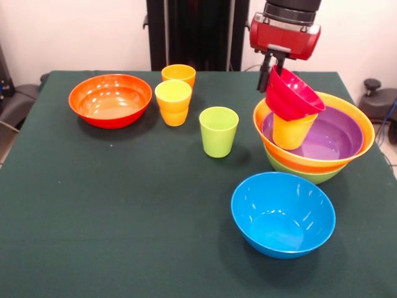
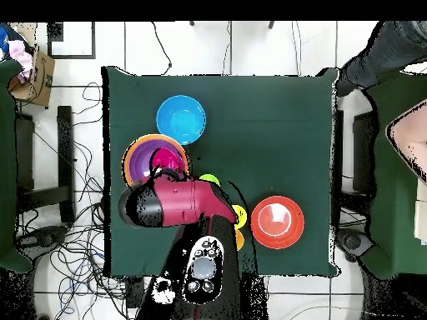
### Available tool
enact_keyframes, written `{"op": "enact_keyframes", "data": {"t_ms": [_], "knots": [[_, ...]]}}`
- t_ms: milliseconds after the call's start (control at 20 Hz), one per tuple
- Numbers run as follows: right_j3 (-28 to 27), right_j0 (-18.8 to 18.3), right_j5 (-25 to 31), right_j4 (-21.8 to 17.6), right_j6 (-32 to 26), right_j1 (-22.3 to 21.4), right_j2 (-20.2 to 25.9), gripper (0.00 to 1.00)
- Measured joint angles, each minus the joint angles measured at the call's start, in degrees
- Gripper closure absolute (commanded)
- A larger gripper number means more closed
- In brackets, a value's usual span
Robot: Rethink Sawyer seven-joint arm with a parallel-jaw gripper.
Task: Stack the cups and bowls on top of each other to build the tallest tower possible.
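A tower stands at the right in the front view: a lime green bowl (image 1: 310, 176) at the bottom, a large orange bowl (image 1: 353, 146) in it, and a purple bowl (image 1: 335, 133) in that. A yellow-orange cup (image 1: 290, 131) stands in the purple bowl. The small magenta-red bowl (image 1: 293, 94) sits tilted on that cup. My gripper (image 1: 270, 73) is shut on its far rim. The blue bowl (image 1: 282, 214) stands alone in front. The lime green cup (image 1: 218, 130) stands mid-table. A yellow cup (image 1: 173, 94) sits nested in an orange cup (image 1: 174, 117), and another orange cup (image 1: 178, 73) stands behind them. The red-orange bowl (image 1: 110, 99) is at the far left.
In the overhead view my arm (image 2: 179, 204) covers part of the tower (image 2: 138, 158) and the cups. The blue bowl (image 2: 180, 118) and the red-orange bowl (image 2: 275, 222) show there. A person (image 2: 409, 125) is at the right edge. Other green-covered tables stand to the left and right of the table.
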Motion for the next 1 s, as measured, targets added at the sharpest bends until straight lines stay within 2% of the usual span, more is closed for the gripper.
{"op": "enact_keyframes", "data": {"t_ms": [1000], "knots": [[0.0, -1.0, -0.3, 1.6, 0.0, -3.3, 0.6, 1.0]]}}
